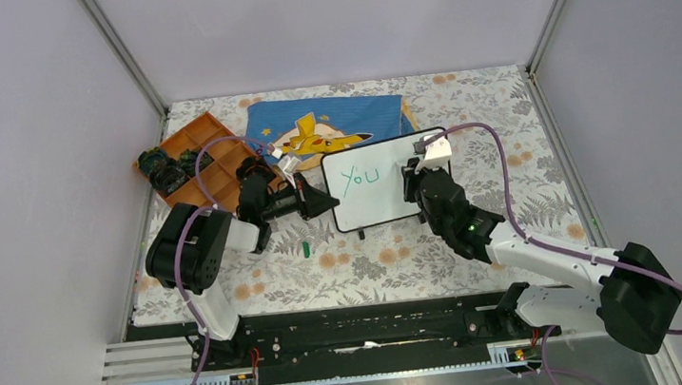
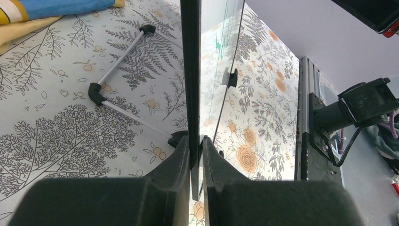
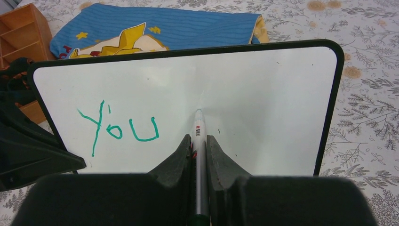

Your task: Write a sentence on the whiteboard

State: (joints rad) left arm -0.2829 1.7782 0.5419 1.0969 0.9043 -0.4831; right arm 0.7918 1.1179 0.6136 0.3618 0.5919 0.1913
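Observation:
The whiteboard (image 1: 384, 201) stands tilted on its little feet in the middle of the table. Only the green word "You" (image 1: 360, 178) of the sentence is on it, at the upper left of the board (image 3: 263, 99). My left gripper (image 1: 324, 201) is shut on the board's left edge; in the left wrist view the black frame (image 2: 190, 70) runs edge-on between the fingers of that gripper (image 2: 196, 141). My right gripper (image 3: 198, 139) is shut on a grey marker (image 3: 198, 128). Its tip touches the board to the right of "You" (image 3: 117, 128).
A blue Pikachu cloth (image 1: 330, 122) lies behind the board and an orange compartment tray (image 1: 199, 155) stands at the back left. A small green cap (image 1: 306, 248) lies on the floral tablecloth in front of the left gripper. The board's wire stand (image 2: 96, 92) rests behind it.

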